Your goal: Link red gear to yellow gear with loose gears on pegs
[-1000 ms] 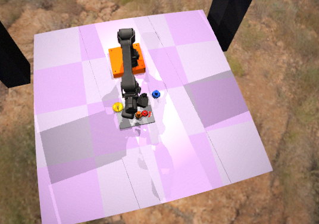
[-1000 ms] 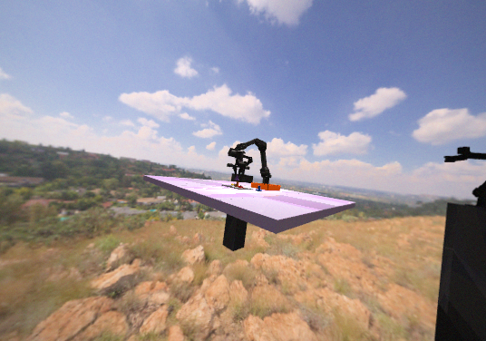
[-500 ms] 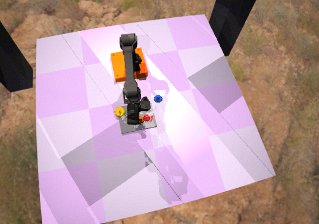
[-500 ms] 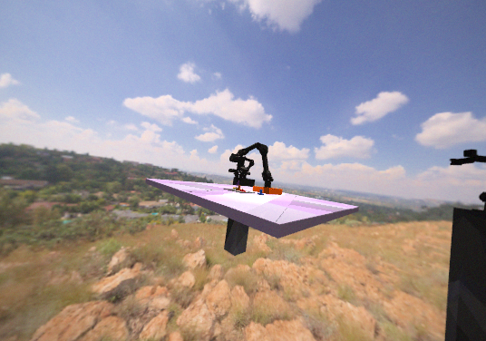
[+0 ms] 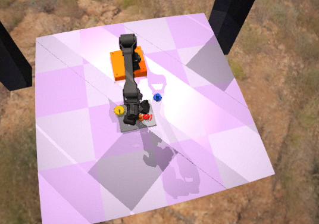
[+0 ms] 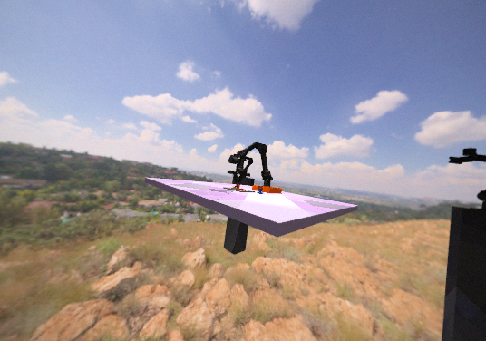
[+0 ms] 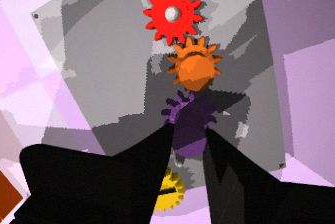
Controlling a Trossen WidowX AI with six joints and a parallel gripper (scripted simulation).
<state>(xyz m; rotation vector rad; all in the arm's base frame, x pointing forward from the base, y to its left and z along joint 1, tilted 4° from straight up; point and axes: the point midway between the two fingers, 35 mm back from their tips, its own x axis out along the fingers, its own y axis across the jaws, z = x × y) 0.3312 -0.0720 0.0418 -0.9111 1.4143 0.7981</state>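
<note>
My gripper is shut on the purple gear, holding it by its knob over the grey board. Its height above the board cannot be told. The orange gear is on the board beside the red gear, their teeth close together. The yellow gear with its black stripe is at the board's other end, partly behind a finger in the wrist view. A small grey peg shows just below the purple gear. The blue gear stands on the table off the board.
The red arrow lies beside the red gear. The orange base block is behind the board, under the arm. The arm hides part of the board in the top view. Hard shadows cross the board and table.
</note>
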